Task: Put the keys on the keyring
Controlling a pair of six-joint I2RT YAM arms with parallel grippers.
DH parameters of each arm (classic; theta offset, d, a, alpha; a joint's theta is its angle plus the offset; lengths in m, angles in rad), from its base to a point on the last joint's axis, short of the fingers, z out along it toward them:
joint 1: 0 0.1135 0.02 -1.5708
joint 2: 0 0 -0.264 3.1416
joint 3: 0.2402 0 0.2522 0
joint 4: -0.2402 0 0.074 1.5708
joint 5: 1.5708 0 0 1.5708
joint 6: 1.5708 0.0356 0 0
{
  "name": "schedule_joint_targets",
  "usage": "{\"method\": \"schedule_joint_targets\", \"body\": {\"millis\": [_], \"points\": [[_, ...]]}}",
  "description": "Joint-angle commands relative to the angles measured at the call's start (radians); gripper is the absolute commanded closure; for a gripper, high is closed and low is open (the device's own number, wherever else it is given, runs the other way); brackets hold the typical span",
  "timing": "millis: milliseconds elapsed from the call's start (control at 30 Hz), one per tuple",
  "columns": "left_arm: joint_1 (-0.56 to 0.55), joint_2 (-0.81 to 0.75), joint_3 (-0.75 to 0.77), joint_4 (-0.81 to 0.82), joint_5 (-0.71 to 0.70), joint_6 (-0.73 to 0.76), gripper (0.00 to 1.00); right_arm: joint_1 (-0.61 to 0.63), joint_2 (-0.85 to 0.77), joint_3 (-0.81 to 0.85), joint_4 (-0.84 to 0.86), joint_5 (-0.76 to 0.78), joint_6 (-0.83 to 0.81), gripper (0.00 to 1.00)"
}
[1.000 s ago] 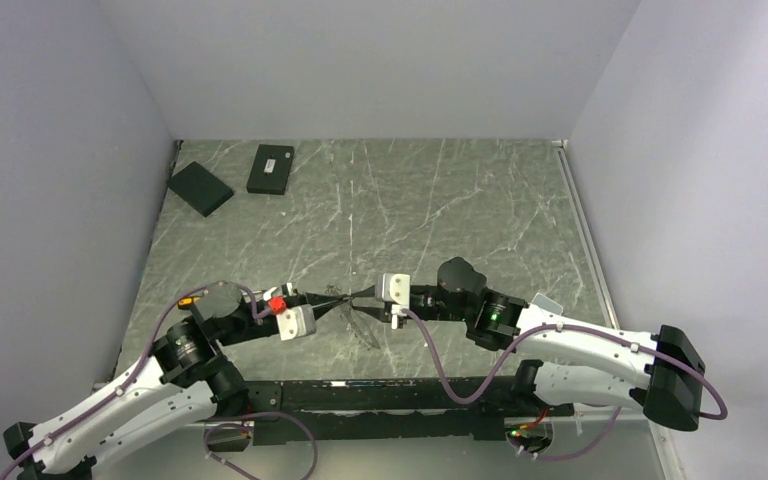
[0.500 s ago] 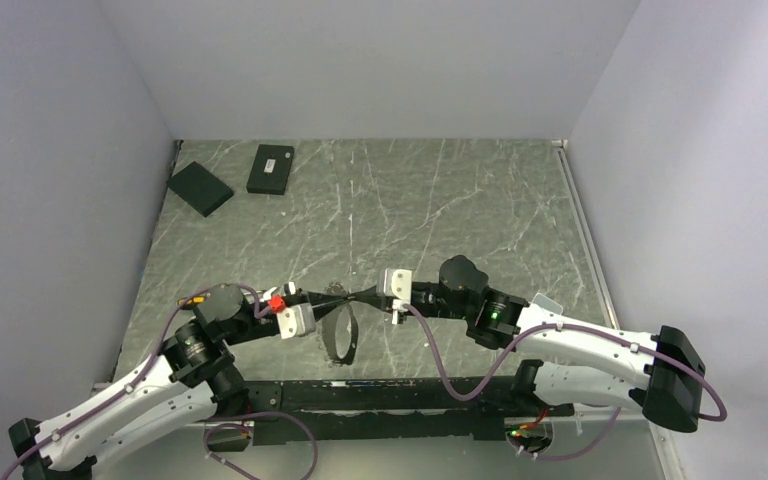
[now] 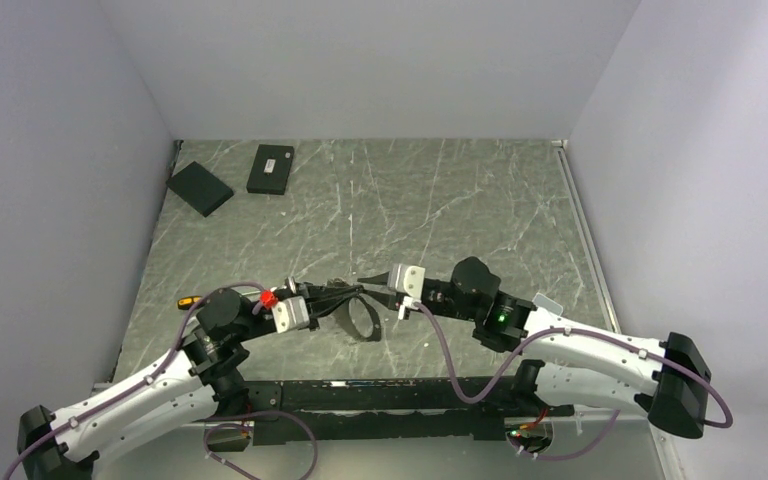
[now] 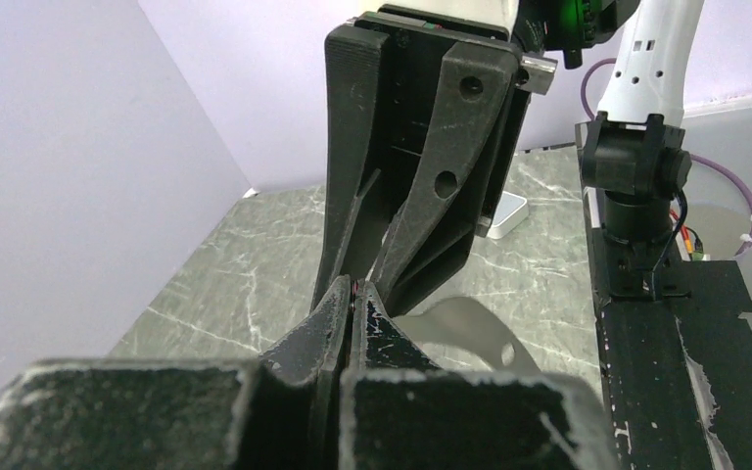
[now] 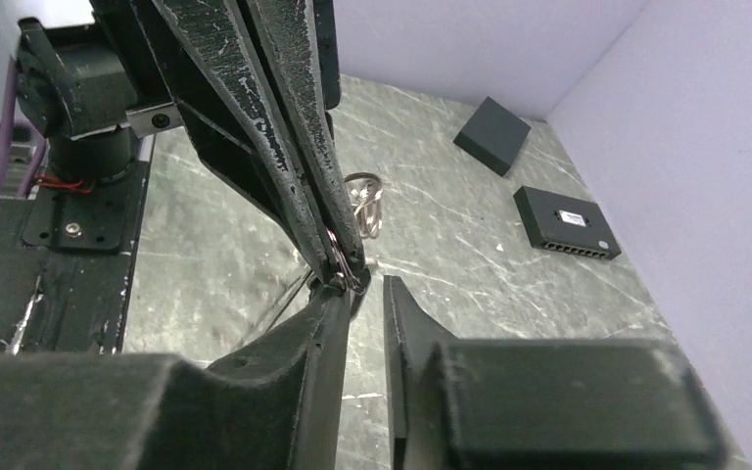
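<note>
1. Risk of a dropped keyring (image 3: 364, 322): the left gripper (image 4: 352, 292) pinches only thin wire at its very fingertips. In my judgement a small sideways tug from the opposing arm could pull the wire out of the clamp.
2. Risk of collision: the two sets of fingertips meet nose to nose, touching or nearly so. Any further advance by either arm would jam tip against tip and could twist the ring out of line.
3. Risk of a missed threading: the wire is fine, and the split in the ring cannot be made out in any view. A key offered slightly off line would likely slide past the wire, not onto it.
4. Left jaws: pressed together and clamped on the keyring wire, a short glint of which shows at the tips in the right wrist view. In the top view a wide grey strap hangs below the jaws as a dark loop.
5. Right gripper (image 5: 364, 290): jaws narrowly apart, with the table (image 5: 470, 245) visible through the gap. Nothing sits between them. One finger touches or almost touches the left gripper's tips.
6. Strap (image 4: 455, 328): a flat grey piece with a hole, part of the strap loop, sits just below and beyond the left jaws, under the right gripper's fingers. Whether a key is already on the ring cannot be told.
</note>
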Motion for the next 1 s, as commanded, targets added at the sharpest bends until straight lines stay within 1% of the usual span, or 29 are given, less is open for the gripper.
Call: {"method": "schedule_joint_targets", "body": {"millis": [0, 67, 167, 233, 400, 533, 733, 967], "points": [[-0.011, -0.017, 0.057, -0.004, 0.03, 0.027, 1.0, 0.015, -0.068, 0.009, 0.007, 0.012, -0.019, 0.73], [-0.011, -0.035, 0.072, -0.07, 0.014, 0.053, 1.0, 0.015, -0.108, 0.003, -0.036, 0.02, -0.018, 0.68], [-0.011, -0.059, 0.075, -0.099, 0.005, 0.063, 1.0, 0.015, -0.16, -0.015, -0.049, 0.012, -0.004, 0.67], [-0.011, -0.063, 0.071, -0.097, 0.007, 0.058, 1.0, 0.015, -0.168, -0.017, -0.045, -0.01, 0.002, 0.68], [-0.011, -0.061, 0.066, -0.068, 0.024, 0.039, 1.0, 0.017, -0.13, -0.001, -0.029, -0.074, 0.011, 0.7], [-0.011, -0.078, 0.06, -0.057, 0.022, 0.029, 1.0, 0.017, -0.095, 0.009, -0.015, -0.076, 0.005, 0.71], [-0.011, -0.098, 0.061, -0.101, 0.028, 0.03, 1.0, 0.016, -0.079, 0.027, -0.016, -0.079, -0.006, 0.74], [-0.011, -0.089, 0.056, -0.114, 0.025, 0.041, 1.0, 0.017, -0.077, 0.048, -0.034, -0.089, -0.011, 0.73]]}}
